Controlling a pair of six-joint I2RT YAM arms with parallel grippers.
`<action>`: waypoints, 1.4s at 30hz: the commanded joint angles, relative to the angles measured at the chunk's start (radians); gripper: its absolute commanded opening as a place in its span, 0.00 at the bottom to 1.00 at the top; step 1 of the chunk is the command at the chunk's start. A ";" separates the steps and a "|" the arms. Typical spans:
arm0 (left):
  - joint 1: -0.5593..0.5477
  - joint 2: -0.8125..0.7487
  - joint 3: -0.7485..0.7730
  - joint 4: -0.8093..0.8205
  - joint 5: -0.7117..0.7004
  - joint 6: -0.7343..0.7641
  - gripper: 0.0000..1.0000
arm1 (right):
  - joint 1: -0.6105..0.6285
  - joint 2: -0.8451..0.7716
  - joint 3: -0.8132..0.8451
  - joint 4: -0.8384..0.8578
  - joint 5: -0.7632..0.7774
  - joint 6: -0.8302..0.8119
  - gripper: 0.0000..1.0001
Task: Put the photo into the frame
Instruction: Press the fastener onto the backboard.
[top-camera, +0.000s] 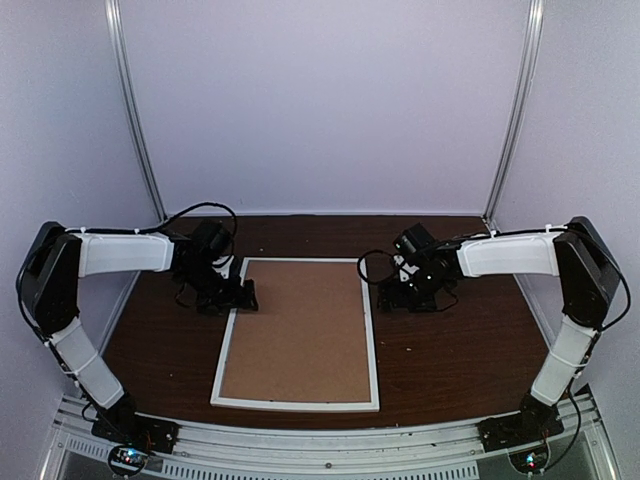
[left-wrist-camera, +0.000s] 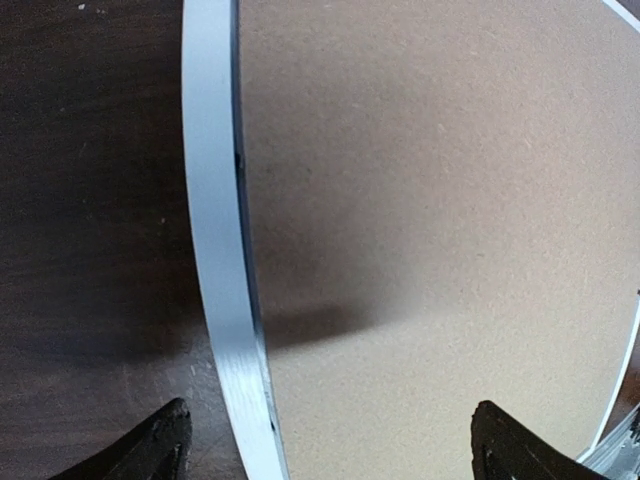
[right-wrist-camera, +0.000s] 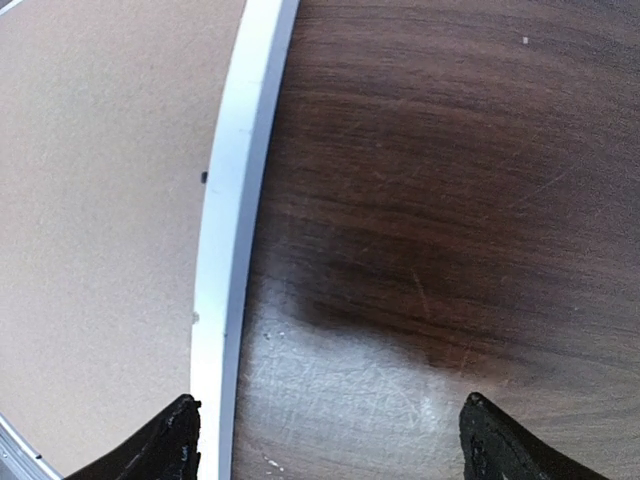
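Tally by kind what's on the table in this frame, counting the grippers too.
White frame: 1
Brown backing board: 1
Grippers, both open: 2 (left gripper, right gripper)
Total: 4

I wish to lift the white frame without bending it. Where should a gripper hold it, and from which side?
Probably a long side rail of the frame, taken from above at its outer edge. The frame lies flat on the table and the brown board fills its middle, so only the thin rails offer an edge. The left gripper, open, straddles the left rail.
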 joint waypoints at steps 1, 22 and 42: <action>0.069 0.026 -0.040 0.095 0.161 0.009 0.98 | 0.041 0.020 -0.007 0.042 -0.025 0.011 0.89; 0.049 0.042 -0.145 0.287 0.374 -0.099 0.77 | 0.065 0.102 0.081 0.026 -0.057 0.011 0.85; -0.046 0.040 0.118 0.089 0.044 0.285 0.94 | -0.106 0.157 0.236 -0.109 -0.057 -0.106 0.85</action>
